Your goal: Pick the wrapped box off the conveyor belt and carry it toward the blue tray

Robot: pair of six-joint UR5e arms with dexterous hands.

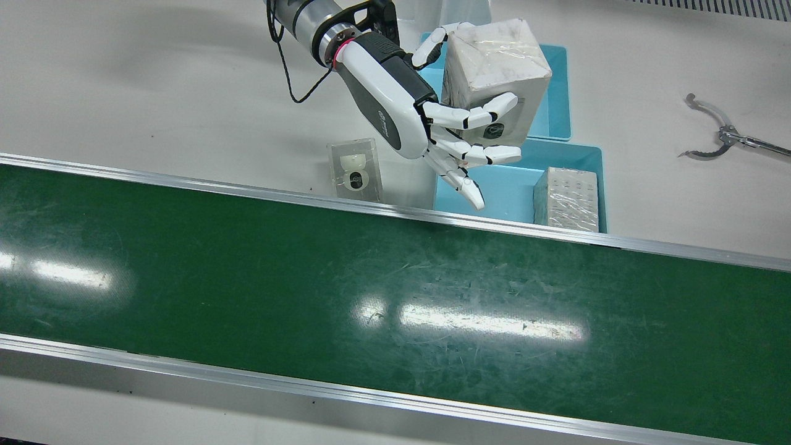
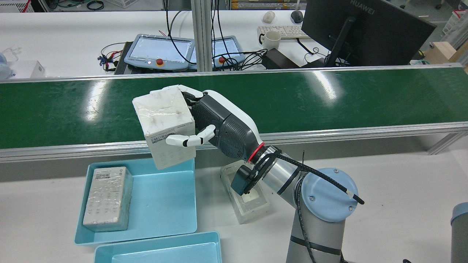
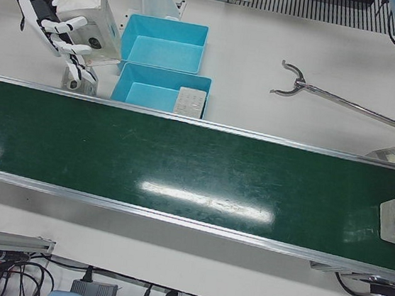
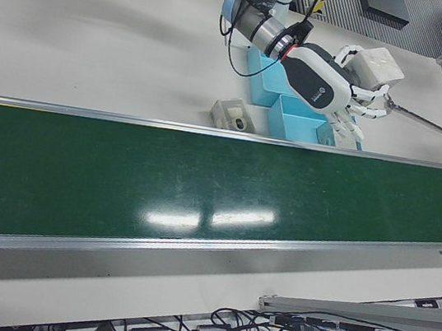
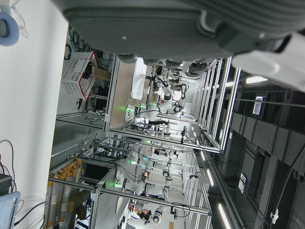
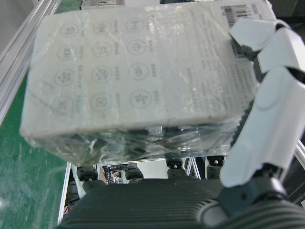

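Above the tray's (image 2: 161,228) belt-side corner, the right hand (image 2: 215,124) holds the box (image 2: 164,124) aloft, already off the belt (image 2: 329,98); lowering remains. Left hand open and empty.

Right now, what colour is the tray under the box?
Light blue tray, seen best in the rear view, below the wrapped box.

Wide green conveyor belt (image 1: 309,278) bare from rail to rail, except for a clear plastic block at one end. Near blue tray (image 2: 164,204) half free: open floor on the side by the raised wrapped box (image 2: 164,124), a second wrapped box (image 2: 108,199) lying along the far wall. Second blue tray (image 2: 161,252) just behind it, nothing inside. Clear plastic holder (image 1: 354,170) standing on the table just beside the trays. Long grabber tool (image 1: 720,133) lying well apart.
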